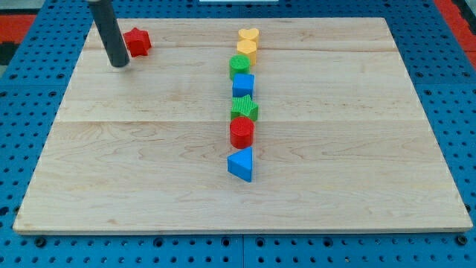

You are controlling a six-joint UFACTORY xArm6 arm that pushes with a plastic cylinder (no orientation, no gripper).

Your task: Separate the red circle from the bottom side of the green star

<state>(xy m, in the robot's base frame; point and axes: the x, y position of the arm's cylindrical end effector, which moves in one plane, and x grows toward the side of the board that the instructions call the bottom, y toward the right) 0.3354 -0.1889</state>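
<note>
While my tip (pixel 119 64) rests near the wooden board's (pixel 149 171) top-left corner, just left of a red block (pixel 137 41) that may be a star, the red circle (pixel 241 132) sits well apart toward the view's right and bottom. It touches the green star's (pixel 244 109) bottom side in a column: yellow heart (pixel 248 35), yellow block (pixel 246 49), green block (pixel 239 66), blue cube (pixel 243 85) above, blue triangle (pixel 241 164) just below. As a bare rod, it has nothing to spread or pinch.

Pale wooden board (pixel 149 171), blue perforated base (pixel 30 112) around it, even light
</note>
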